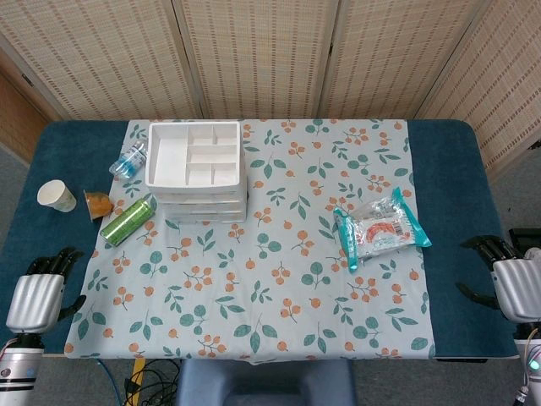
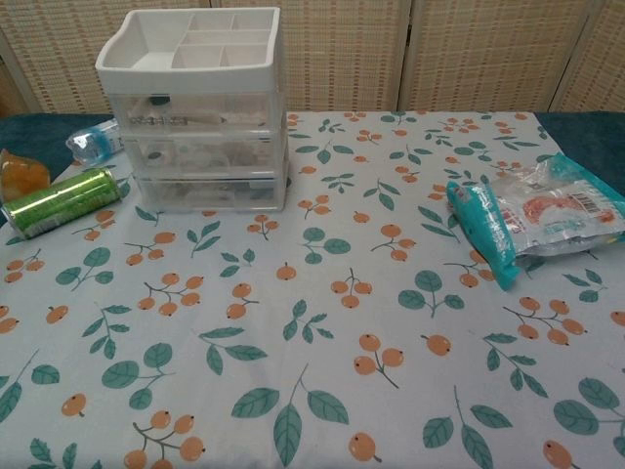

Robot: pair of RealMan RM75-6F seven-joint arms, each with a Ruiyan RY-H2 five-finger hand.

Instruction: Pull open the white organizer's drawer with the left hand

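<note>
The organizer (image 1: 197, 172) is sitting far-left on the cloth (image 1: 279, 279), drawer fronts facing the robot, at about one o'clock from the nearer left hand (image 1: 38, 296), which is held above the table empty, fingers loosely apart.

The table (image 1: 456, 161) is looked down on steeply from high by the head view, whole and far. From low at its near edge, the chest view faces across it, close. The white organizer (image 1: 198, 172) (image 2: 195, 107) is shared by both.
</note>
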